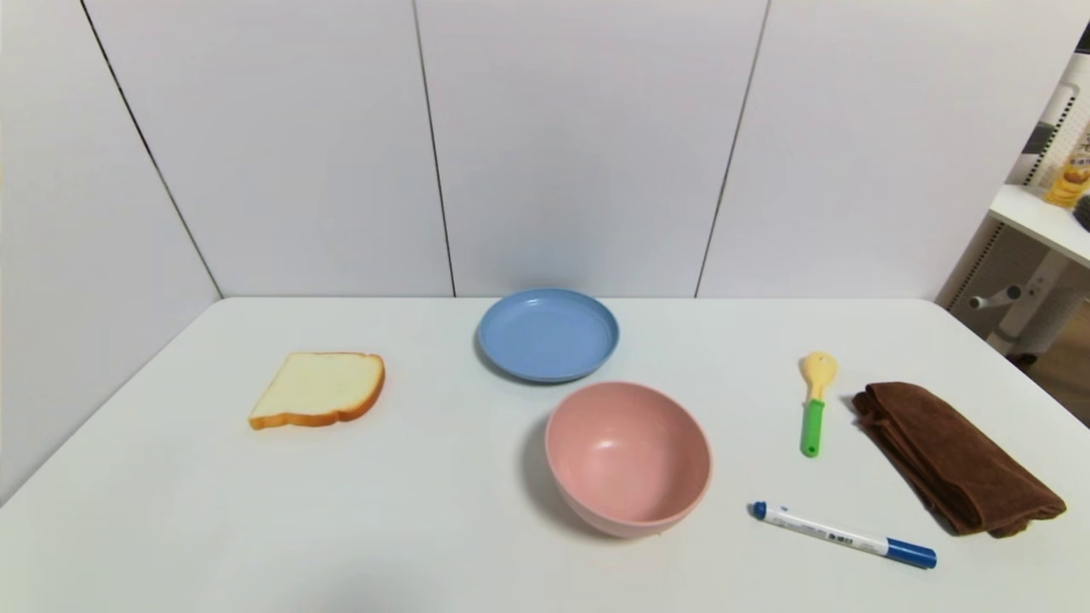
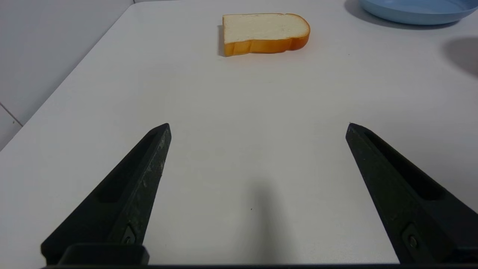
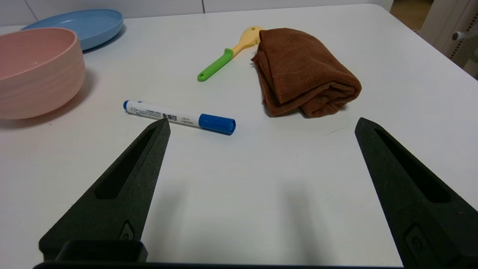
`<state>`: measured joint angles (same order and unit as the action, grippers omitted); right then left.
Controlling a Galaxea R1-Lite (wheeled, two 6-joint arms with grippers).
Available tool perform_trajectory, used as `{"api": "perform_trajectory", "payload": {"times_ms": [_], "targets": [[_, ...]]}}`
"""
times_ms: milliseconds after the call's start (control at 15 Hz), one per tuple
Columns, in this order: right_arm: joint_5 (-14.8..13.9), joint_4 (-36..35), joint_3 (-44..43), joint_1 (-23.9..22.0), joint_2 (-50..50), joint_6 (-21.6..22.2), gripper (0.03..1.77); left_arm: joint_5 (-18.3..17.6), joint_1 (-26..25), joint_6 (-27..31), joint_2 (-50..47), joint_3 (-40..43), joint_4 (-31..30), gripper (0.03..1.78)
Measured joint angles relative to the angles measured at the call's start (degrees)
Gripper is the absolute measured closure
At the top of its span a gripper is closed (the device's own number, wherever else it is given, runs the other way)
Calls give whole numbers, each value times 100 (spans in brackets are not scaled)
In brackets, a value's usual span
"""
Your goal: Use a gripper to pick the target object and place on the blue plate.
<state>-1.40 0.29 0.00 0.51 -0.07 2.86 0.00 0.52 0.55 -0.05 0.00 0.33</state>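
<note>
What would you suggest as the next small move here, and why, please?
Probably advance the right pincer, open over bare table, toward the spoon. The spoon lies untouched beside the brown cloth on the robot's right; the blue plate is empty, and the left pincer faces the bread.

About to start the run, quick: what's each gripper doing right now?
Left gripper: open, empty, over bare table near the bread slice.
Right gripper: open, empty, near the marker pen.
</note>
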Motion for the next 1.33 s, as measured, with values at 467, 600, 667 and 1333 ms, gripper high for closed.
{"api": "perform_trajectory", "payload": {"times_ms": [467, 600, 667, 1333], "targets": [[24, -29, -507, -7, 366, -39, 9, 0, 0, -2, 0, 0, 2, 12], [26, -18, -1150, 0, 823, -44, 9, 0, 0, 0, 0, 0, 2, 12], [24, -11, -1518, 0, 1123, -44, 9, -2, 0, 0, 0, 0, 2, 12], [341, -32, -5498, 224, 4682, -284, 9, -2, 0, -2, 0, 0, 2, 12]]}}
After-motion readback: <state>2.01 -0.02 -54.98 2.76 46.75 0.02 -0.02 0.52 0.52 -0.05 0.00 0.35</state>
